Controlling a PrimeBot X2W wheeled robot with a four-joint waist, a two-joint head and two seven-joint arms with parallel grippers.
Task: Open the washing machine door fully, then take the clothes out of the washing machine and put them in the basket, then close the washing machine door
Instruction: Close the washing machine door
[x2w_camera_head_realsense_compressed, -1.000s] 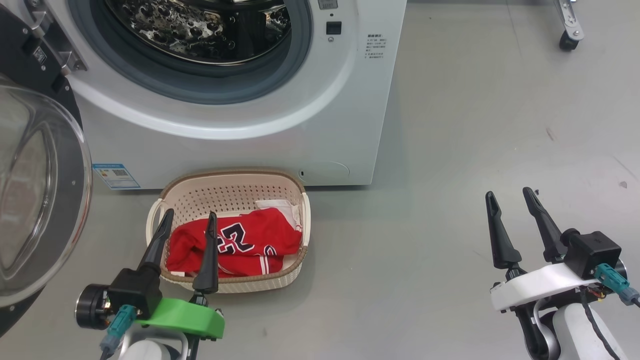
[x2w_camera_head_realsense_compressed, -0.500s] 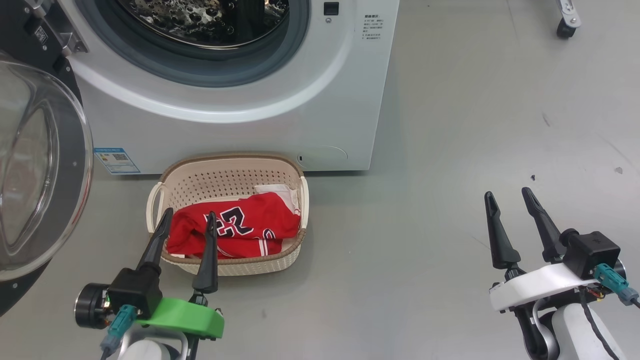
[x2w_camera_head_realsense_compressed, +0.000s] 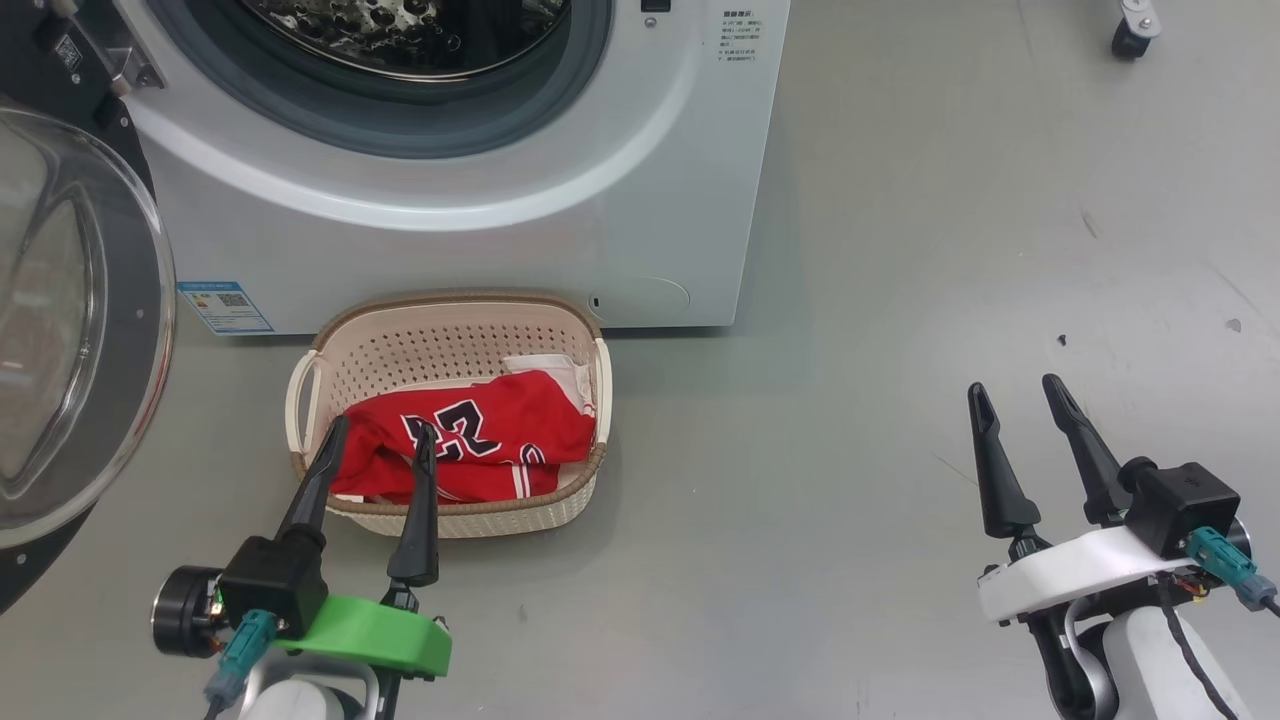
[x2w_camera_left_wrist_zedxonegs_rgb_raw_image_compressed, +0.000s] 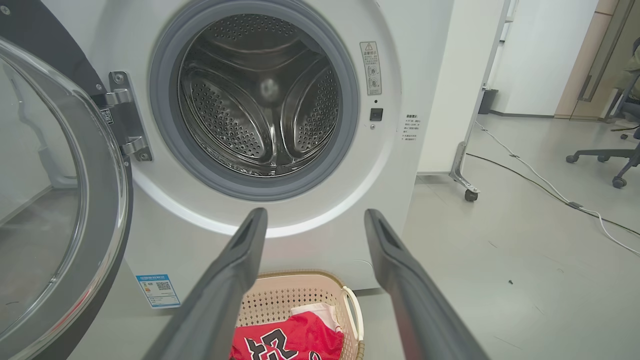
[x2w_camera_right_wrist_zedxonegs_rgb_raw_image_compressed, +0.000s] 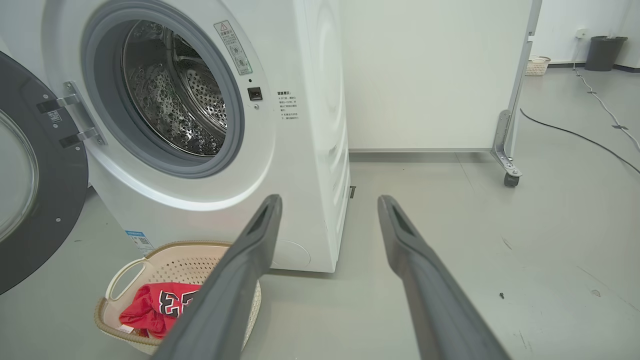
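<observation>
At far left, the washing machine door (x2w_camera_head_realsense_compressed: 70, 330) stands swung wide on its hinge, its glass bowl bulging toward us. Low on the front of the washing machine (x2w_camera_head_realsense_compressed: 480, 250) we find a blue sticker (x2w_camera_head_realsense_compressed: 225, 307) with a QR code, but its print is too small to read. Our left tool (x2w_camera_head_realsense_compressed: 382, 424) hangs with its fingers spread, gripping nothing. In the head view its tips overlap the near side of the basket (x2w_camera_head_realsense_compressed: 450, 340), which sits on the floor (x2w_camera_head_realsense_compressed: 850, 420) just in front of the machine, below the open mouth.

The clothes (x2w_camera_head_realsense_compressed: 470, 435) lie in the basket — a red jersey with a black, white-edged 23, and a white piece (x2w_camera_head_realsense_compressed: 545, 368) at the far right corner. The perforated steel drum (x2w_camera_left_wrist_zedxonegs_rgb_raw_image_compressed: 260, 95) shows in the left wrist view. Right of the opening is a tall label (x2w_camera_left_wrist_zedxonegs_rgb_raw_image_compressed: 370, 67) with a warning triangle, then a block of small characters, neither legible to us. At far right, our right tool (x2w_camera_head_realsense_compressed: 1012, 386) is spread too — empty, over the floor, well apart from the basket.
</observation>
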